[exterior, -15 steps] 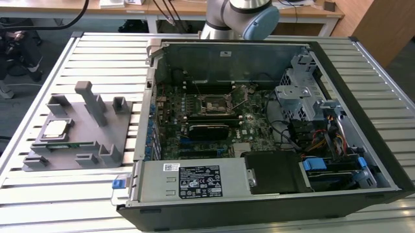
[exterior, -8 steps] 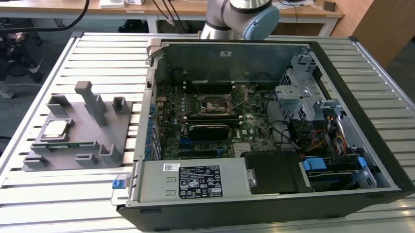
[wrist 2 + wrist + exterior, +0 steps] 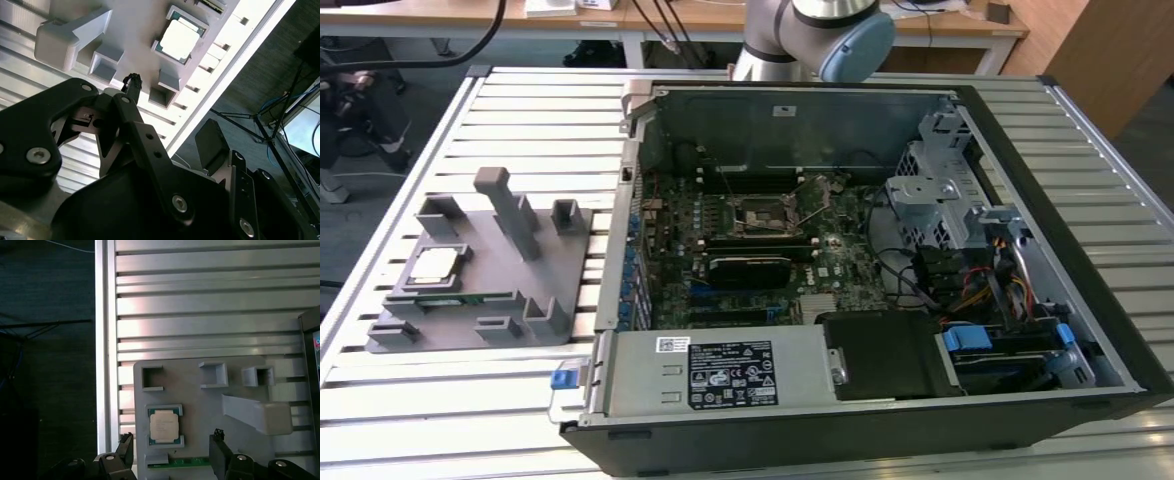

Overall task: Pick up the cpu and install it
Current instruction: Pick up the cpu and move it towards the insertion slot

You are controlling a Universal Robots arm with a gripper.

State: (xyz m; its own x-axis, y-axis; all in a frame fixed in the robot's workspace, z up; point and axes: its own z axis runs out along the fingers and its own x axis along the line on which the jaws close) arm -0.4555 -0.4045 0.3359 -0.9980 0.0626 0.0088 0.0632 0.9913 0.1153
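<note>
First wrist view: tool [image 3: 172,442] hung wide over the cpu [image 3: 164,426] — exterior view added the open case [image 3: 854,440] on a slatted bench [image 3: 520,110].

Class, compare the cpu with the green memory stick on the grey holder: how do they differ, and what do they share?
Shape: the cpu is square; the memory stick is a long thin strip.
Colour: the cpu has a silvery top with a green rim; the memory stick shows green.
Shared: both rest on the grey holder.
</note>
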